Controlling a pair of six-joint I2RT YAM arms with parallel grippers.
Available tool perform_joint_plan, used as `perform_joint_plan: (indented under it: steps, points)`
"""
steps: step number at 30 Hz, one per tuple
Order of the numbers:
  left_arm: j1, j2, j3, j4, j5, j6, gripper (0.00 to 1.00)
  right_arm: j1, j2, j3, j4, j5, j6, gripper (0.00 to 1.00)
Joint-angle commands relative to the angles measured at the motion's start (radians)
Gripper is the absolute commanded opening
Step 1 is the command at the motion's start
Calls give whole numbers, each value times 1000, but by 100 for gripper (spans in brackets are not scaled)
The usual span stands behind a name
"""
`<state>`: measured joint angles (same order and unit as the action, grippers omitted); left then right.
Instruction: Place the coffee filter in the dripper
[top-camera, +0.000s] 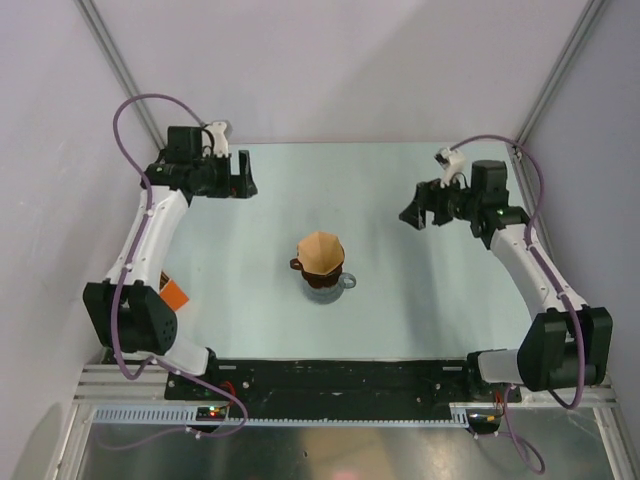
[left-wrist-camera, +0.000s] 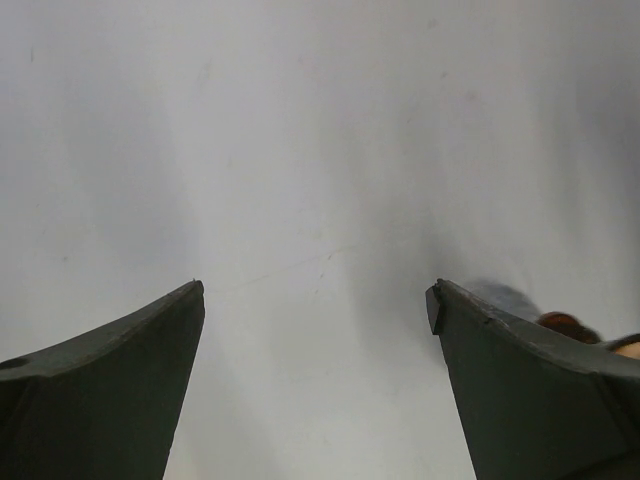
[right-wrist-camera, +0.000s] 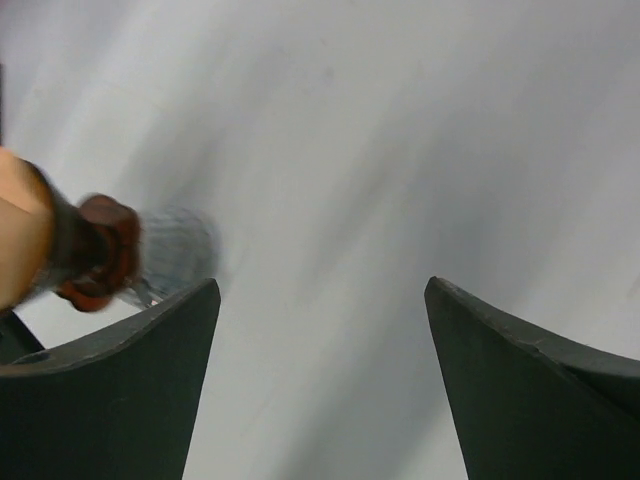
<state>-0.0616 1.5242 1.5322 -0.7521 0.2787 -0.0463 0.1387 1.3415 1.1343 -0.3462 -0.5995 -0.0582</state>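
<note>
Coffee filter (top-camera: 321, 252): sits in dripper (top-camera: 298, 265), mid-table on glass jug (top-camera: 343, 282); paper stands proud of the rim.
Left gripper (top-camera: 241, 180): jaws apart, empty, well clear.
Right gripper (top-camera: 419, 213): jaws apart, empty, well clear.
Risk: light paper, likely not fully seated; could spring up or tip out.

Pale table (top-camera: 420, 310), orange box (top-camera: 176, 294) at left edge, glass jug (top-camera: 333, 291)

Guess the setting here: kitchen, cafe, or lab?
Probably a lab robot cell, not a kitchen: a left arm and right arm bolted to a rail at the table edge, bare walls with metal frame posts, and a filter in a dripper.
</note>
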Motion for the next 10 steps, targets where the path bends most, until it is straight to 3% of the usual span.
perform_joint_plan:
  steps: [1,10]
  points:
    - [-2,-24,-58,-12,-134,77,100,-74,-50,-113,83,5,-15,91]
    - [-4,-55,-100,-6,-197,69,100,-80,-43,-141,172,12,9,92]
